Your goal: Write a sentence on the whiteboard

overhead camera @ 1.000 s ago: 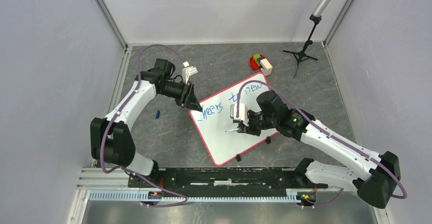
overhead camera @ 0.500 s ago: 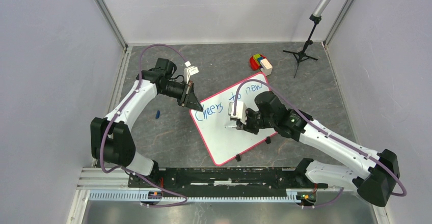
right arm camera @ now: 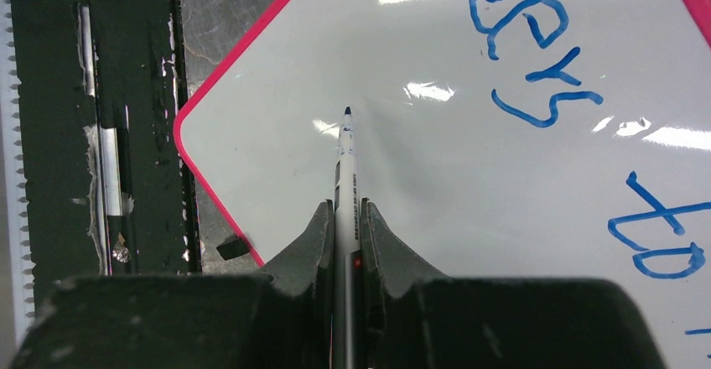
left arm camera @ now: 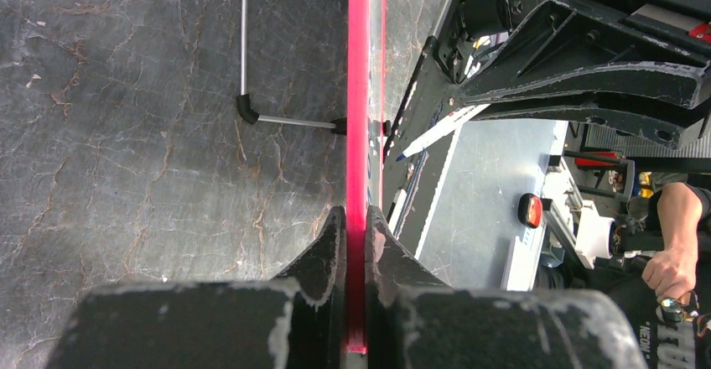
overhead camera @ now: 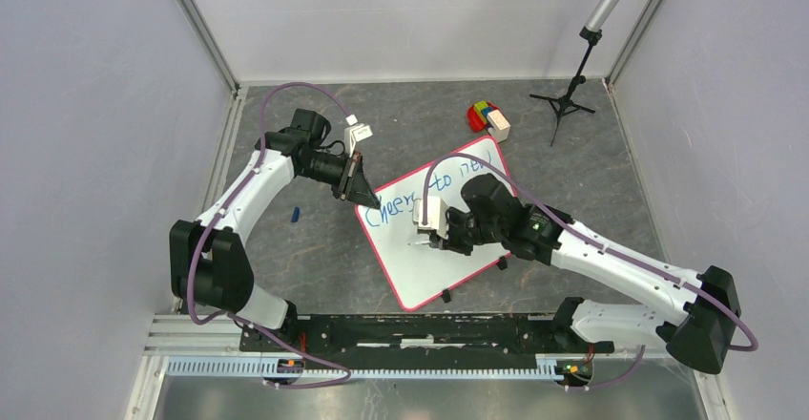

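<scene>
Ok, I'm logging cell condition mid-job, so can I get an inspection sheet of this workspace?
Surface: dark grey cracked-look table.
Job's things: whiteboard lies skewed; sentence reads "Cheers to new" so far; marker tip over blank board.
Clutter: coloured blocks beyond the board; small blue item left of it.
Grippers: left gripper shut on whiteboard rim; right gripper shut on marker.
Cables: purple cable looping along each arm.
Surroundings: pale walls; black tripod far right; person's hand in left wrist view.
</scene>
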Robot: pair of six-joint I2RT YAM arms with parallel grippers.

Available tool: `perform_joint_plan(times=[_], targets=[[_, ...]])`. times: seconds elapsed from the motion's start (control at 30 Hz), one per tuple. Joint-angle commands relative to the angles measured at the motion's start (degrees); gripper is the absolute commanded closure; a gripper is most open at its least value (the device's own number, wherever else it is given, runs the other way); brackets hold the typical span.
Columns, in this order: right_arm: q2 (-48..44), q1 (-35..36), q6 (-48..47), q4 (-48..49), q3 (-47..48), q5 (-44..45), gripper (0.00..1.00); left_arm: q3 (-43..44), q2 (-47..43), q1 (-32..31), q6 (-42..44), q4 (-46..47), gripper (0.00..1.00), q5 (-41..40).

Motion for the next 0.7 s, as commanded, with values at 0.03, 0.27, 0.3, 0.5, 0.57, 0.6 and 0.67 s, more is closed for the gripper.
perform_joint_plan(times=[0.03,0.27,0.3,0.5,0.57,0.6,0.67], targets=[[0.5,1.3,0.5,1.9,2.4,4.7,1.00,1.5,0.3,-0.2,1.3,1.5,0.98,-2.8],[1.7,1.8,1.2,2.5,3.1,9.1,1.00,1.5,0.3,-0.2,1.3,1.5,0.97,-2.8],[1.9,1.8,1.3,2.6,3.2,9.3,1.00,1.4,0.3,-0.2,1.3,1.5,0.98,-2.9],[2.5,2.1,1.9,3.7,3.8,9.7,1.00,1.5,0.2,-0.2,1.2,1.5,0.98,-2.9],[2.9,2.2,2.0,3.9,4.0,9.4,1.00,1.4,0.1,-0.2,1.2,1.5,0.98,-2.8],[3.1,2.4,1.9,3.9,4.1,9.3,1.00,1.4,0.2,-0.2,1.2,1.5,0.98,-2.8],[3.5,2.7,1.7,3.7,3.9,9.1,1.00,1.4,0.2,-0.2,1.3,1.4,0.98,-2.9]])
